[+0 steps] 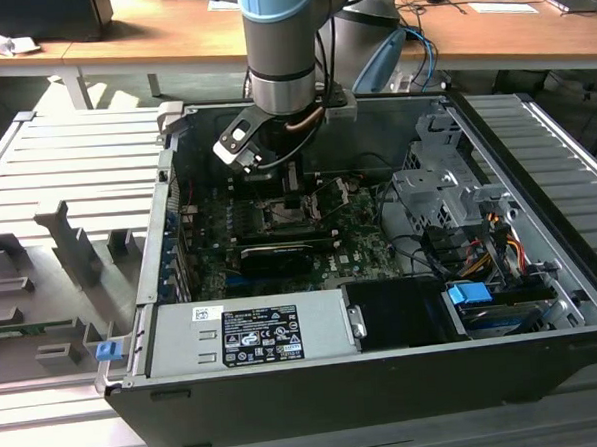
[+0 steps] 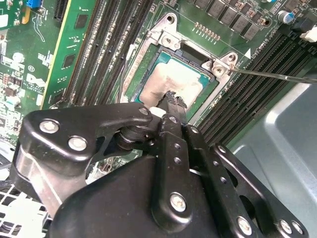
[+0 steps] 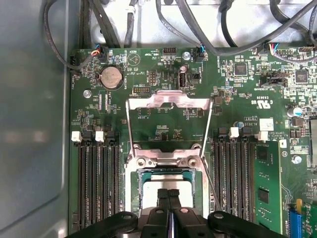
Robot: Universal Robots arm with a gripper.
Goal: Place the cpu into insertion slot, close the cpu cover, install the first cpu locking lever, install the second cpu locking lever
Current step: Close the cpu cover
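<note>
In the exterior view, a grey ribbed plate (image 1: 66,176) lies at 9 o'clock from the open computer case (image 1: 387,389), with a small blue clip (image 1: 107,350) near the case's corner. A power supply (image 1: 244,331) sits along the case's near wall, at 6 o'clock from the green circuit board (image 1: 365,245).

The arm (image 1: 281,34) comes down from 12 o'clock into the case. The end effector (image 1: 291,192) hangs low over the board. A metal drive cage (image 1: 433,201) stands at 3 o'clock from it, and a blue tab (image 1: 469,295) lies at 5 o'clock.

Both wrist views show the end effector (image 2: 173,99) (image 3: 169,193) narrow, its fingers pressed together and gripping nothing. The tips sit at the silvery face of the chip (image 2: 181,77) (image 3: 187,194); contact cannot be confirmed. The chip lies flat inside the socket (image 2: 157,35) (image 3: 130,188).

In the first wrist view, the cover (image 3: 168,100) stands open, swung up off the socket. Long black memory slots (image 3: 96,183) run beside the socket. In the second wrist view, a thin metal lever (image 2: 277,75) sticks out from the socket's corner, unlatched.
</note>
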